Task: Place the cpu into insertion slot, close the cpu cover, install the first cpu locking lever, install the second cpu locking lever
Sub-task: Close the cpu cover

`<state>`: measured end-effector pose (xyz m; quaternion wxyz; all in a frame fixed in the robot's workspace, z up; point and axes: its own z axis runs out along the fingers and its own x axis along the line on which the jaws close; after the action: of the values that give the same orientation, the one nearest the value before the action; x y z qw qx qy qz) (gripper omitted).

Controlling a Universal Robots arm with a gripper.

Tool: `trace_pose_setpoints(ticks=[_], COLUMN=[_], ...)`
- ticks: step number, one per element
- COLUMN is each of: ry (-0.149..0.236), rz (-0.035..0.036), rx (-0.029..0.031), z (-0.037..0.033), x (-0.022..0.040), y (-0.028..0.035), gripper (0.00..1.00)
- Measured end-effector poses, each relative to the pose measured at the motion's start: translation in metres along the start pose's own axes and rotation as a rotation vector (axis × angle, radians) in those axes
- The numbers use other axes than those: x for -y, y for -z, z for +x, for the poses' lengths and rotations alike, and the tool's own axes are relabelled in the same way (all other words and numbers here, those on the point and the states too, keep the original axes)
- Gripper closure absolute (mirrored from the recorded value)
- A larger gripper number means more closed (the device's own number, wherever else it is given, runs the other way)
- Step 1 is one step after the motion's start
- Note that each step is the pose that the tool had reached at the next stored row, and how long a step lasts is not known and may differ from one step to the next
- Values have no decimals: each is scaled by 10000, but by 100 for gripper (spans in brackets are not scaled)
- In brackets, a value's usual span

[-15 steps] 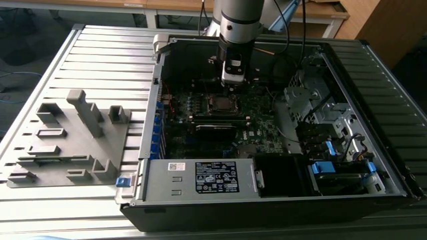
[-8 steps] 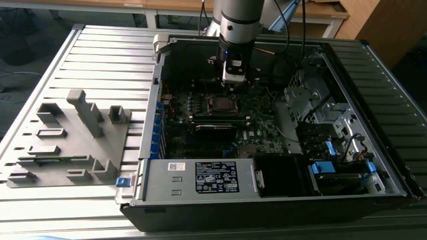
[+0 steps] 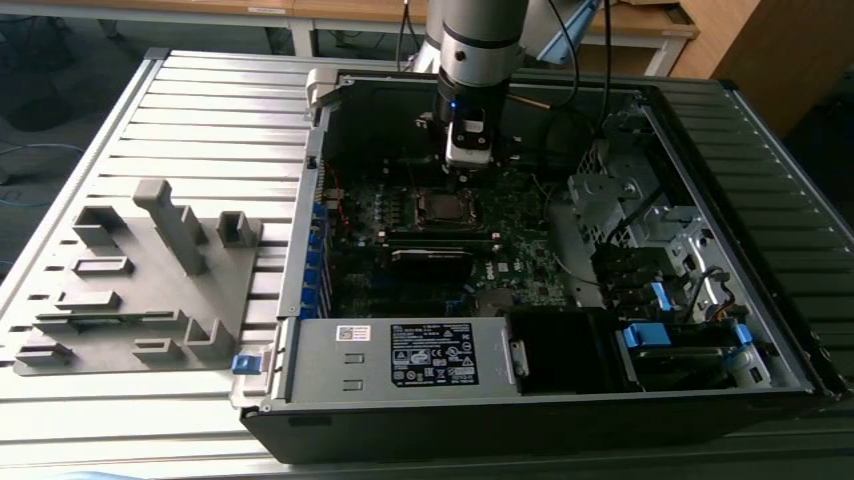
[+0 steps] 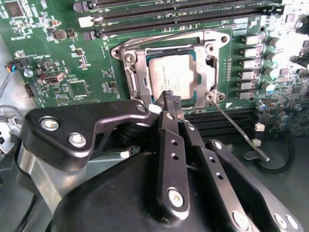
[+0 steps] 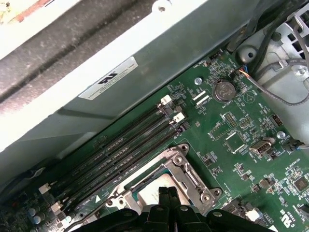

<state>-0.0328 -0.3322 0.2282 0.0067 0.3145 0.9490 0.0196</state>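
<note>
Cpu [image 4: 173, 77] sits seated in the insertion slot [image 3: 441, 207] near the middle of the motherboard [image 4: 72, 87], with the cpu cover [image 4: 137, 72] lying flat around it. The claw [image 4: 171, 100], fingers pressed together and holding nothing, points its tip at the cover's edge. In the exterior view the socket lies at about seven o'clock from the claw. One thin locking lever [image 4: 239, 130] angles free from a socket corner.

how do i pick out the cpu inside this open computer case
Look inside the open black computer case at the green motherboard, then find the shiny silver square frame plate beside the long black memory slots. The cpu is the flat, dull grey metal square showing through that frame's window, the only plain grey square among narrow strips.
</note>
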Motion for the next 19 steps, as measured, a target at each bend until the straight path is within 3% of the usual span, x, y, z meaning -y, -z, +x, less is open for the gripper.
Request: trace_pose_setpoints(ticks=[13,19], ry=[2117,2269], rz=[-4,-4], rx=[-90,-96], z=[0,0], x=[0,0], y=[-1,-1], gripper=[89,89])
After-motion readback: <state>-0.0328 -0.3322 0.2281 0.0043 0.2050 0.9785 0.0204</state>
